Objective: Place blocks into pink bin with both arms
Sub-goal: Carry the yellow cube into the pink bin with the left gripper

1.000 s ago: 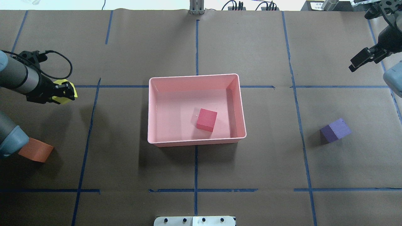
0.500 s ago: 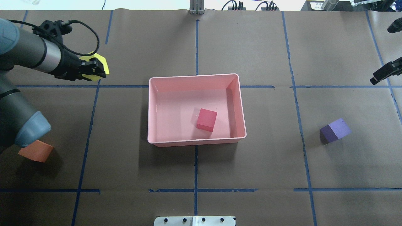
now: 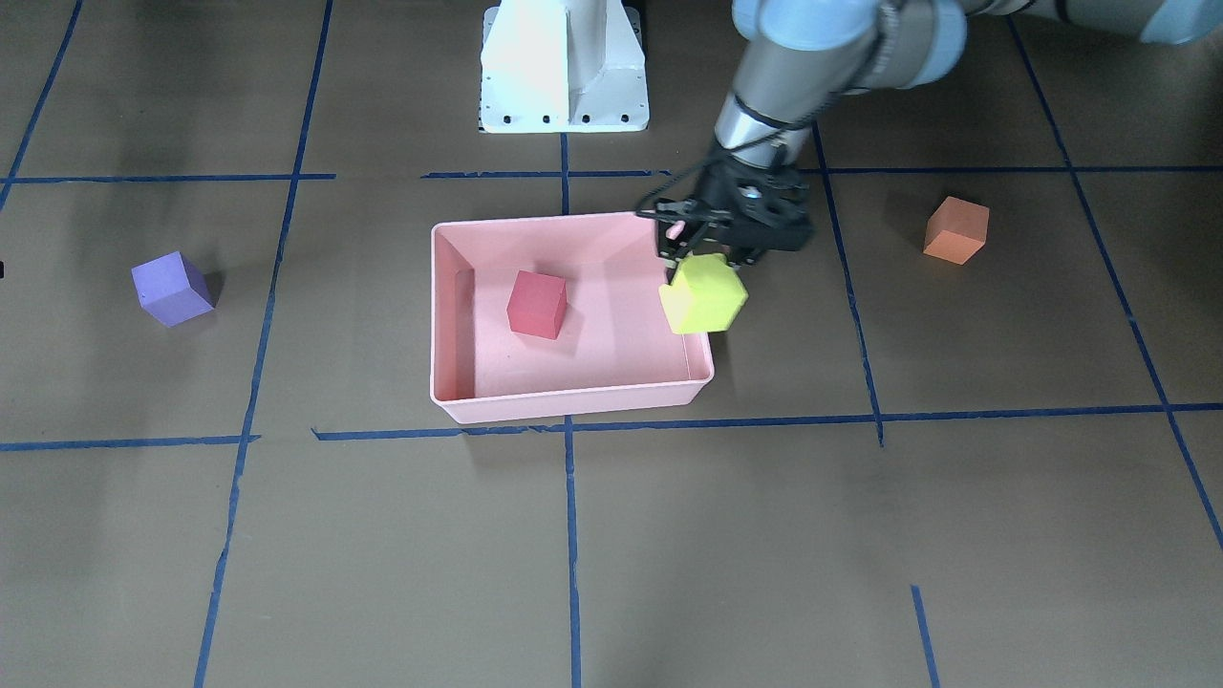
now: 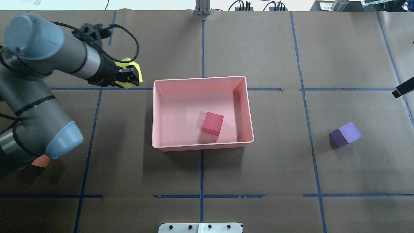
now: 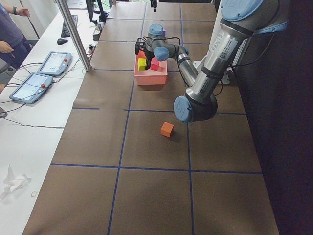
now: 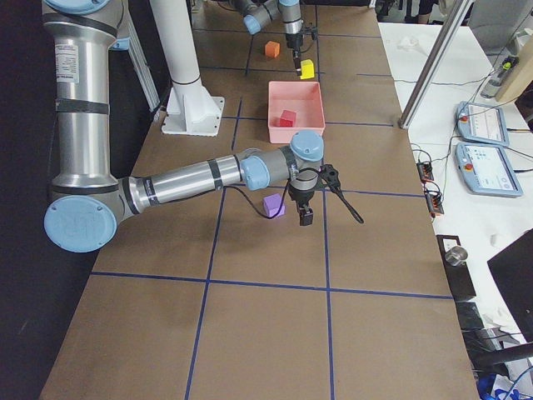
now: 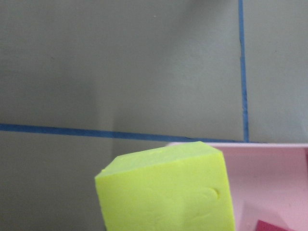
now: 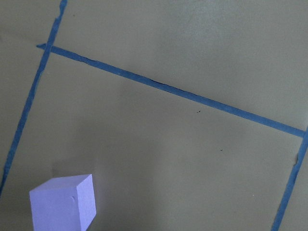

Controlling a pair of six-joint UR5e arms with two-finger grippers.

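My left gripper (image 4: 129, 78) is shut on the yellow block (image 4: 138, 74) and holds it in the air at the pink bin's (image 4: 200, 78) far left corner. In the front view the yellow block (image 3: 704, 294) hangs over the bin's (image 3: 564, 406) side wall. The red block (image 4: 212, 123) lies inside the bin. The purple block (image 4: 345, 134) sits on the table at the right and shows in the right wrist view (image 8: 62, 202). The orange block (image 3: 955, 229) sits at the left. Only one black finger (image 4: 403, 91) of my right gripper shows overhead; I cannot tell its state.
The table is covered in brown paper with blue tape lines (image 4: 202, 42). The white pedestal base (image 3: 564, 67) stands on the near side of the bin. My left arm's elbow (image 4: 61, 139) hides most of the orange block in the overhead view.
My left arm has swung right toward the bin with the yellow block in its grip. My right gripper has moved down along the overhead view's right edge and is mostly out of it.
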